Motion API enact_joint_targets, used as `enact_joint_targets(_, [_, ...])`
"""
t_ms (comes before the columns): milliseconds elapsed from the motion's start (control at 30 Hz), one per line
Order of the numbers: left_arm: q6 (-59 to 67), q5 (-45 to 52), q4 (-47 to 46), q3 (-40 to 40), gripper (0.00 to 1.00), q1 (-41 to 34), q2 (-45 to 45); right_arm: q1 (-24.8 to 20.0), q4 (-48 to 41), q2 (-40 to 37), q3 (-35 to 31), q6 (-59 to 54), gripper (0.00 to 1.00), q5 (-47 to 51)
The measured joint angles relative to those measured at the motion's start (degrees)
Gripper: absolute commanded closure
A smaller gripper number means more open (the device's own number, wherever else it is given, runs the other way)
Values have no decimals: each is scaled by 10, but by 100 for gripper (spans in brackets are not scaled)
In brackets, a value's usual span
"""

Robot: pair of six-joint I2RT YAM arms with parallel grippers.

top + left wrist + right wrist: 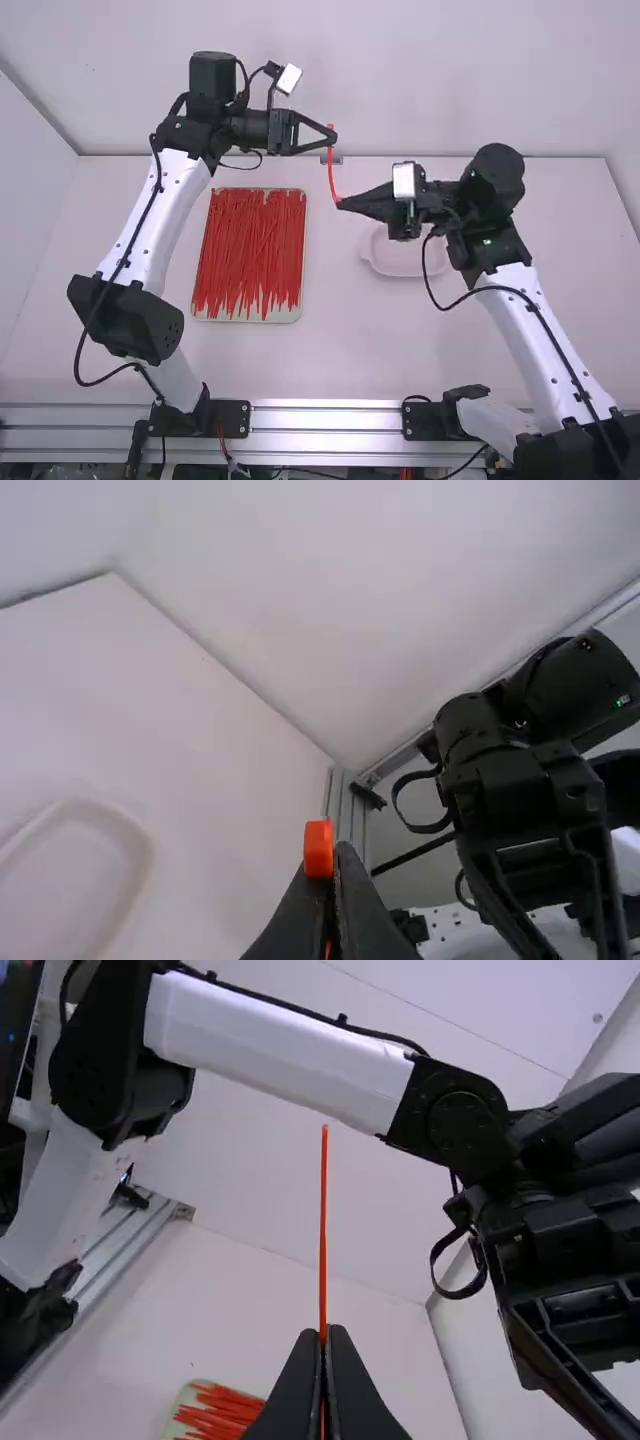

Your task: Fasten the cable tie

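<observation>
Held high over the bench, my left hand (328, 141) and right hand (341, 203) both pinch one cable tie (331, 176); one tray (240, 318) lies left.

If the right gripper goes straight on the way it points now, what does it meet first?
Probably the left arm's white link, after passing over the tray of red cable ties; height is unclear.

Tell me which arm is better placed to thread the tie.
Right, probably. The right gripper pinches the tie with a long strap past its fingers to steer; the left gripper only clamps the blocky end.
</observation>
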Motion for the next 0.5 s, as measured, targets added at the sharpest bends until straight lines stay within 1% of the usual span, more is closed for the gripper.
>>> enact_joint_targets(100, [33, 1, -9, 0, 98, 0, 0, 0, 36, 0, 0, 29, 100, -19])
enact_joint_targets(167, [84, 1, -27, 0, 98, 0, 0, 0, 82, 1, 0, 83, 100, -21])
enact_joint_targets(233, [144, 2, -45, 0, 98, 0, 0, 0, 112, 1, 0, 173, 100, 7])
enact_joint_targets(267, [144, 2, -45, 0, 98, 0, 0, 0, 112, 1, 0, 173, 100, 7])
enact_joint_targets(300, [188, 2, -54, 0, 98, 0, 0, -1, 125, 3, 0, 236, 100, 29])
enact_joint_targets(333, [203, 2, -55, 0, 98, 0, 0, -3, 131, 5, 0, 264, 100, 39])
enact_joint_targets(367, [243, 2, -57, 0, 98, 0, 0, -7, 136, 9, 0, 311, 100, 55])
enact_joint_targets(433, [280, 2, -58, 0, 98, 0, 0, -11, 136, 17, 0, 362, 100, 70])
enact_joint_targets(500, [342, 0, -58, 0, 98, 0, 0, -16, 129, 33, 0, 445, 100, 86])
